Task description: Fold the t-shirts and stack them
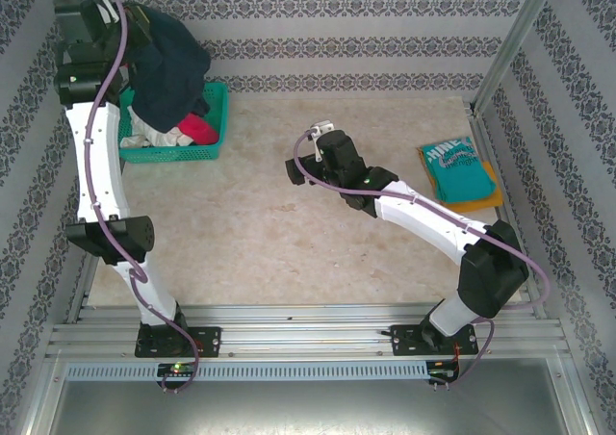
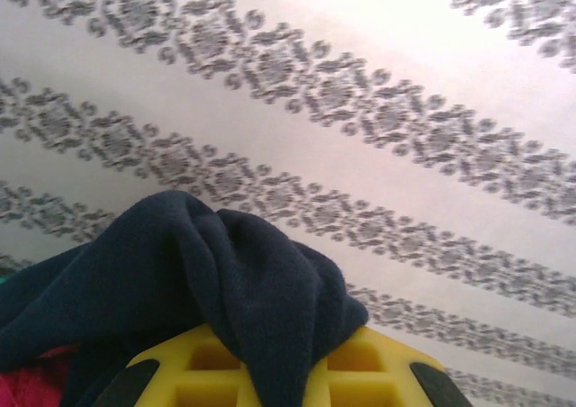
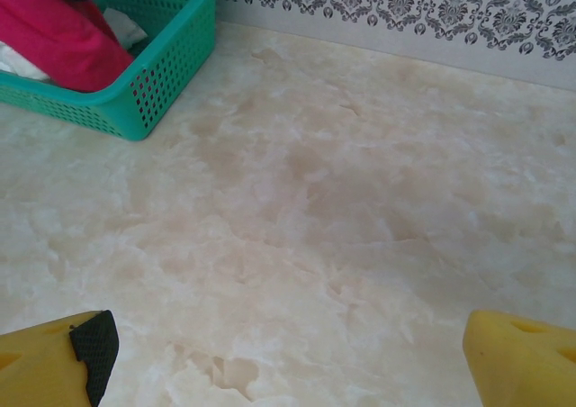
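Observation:
My left gripper (image 2: 274, 371) is shut on a fold of the dark navy t-shirt (image 2: 225, 281), which is pinched between its yellow fingers. The navy t-shirt (image 1: 173, 64) hangs bunched from the raised left arm above the teal basket (image 1: 219, 117). A pink-red t-shirt (image 1: 197, 129) lies in that basket, also seen as the pink-red t-shirt (image 3: 54, 38) in the right wrist view. At the right, a folded teal t-shirt (image 1: 457, 170) with white lettering rests on a folded orange t-shirt (image 1: 488, 199). My right gripper (image 3: 288, 371) hovers open over bare table, nothing between its fingers.
The basket (image 3: 171, 56) stands at the back left and also holds white cloth (image 1: 159, 135). Patterned walls enclose the table on three sides, with a metal post (image 1: 510, 40) at the back right. The marbled tabletop (image 1: 260, 223) lies between basket and folded stack.

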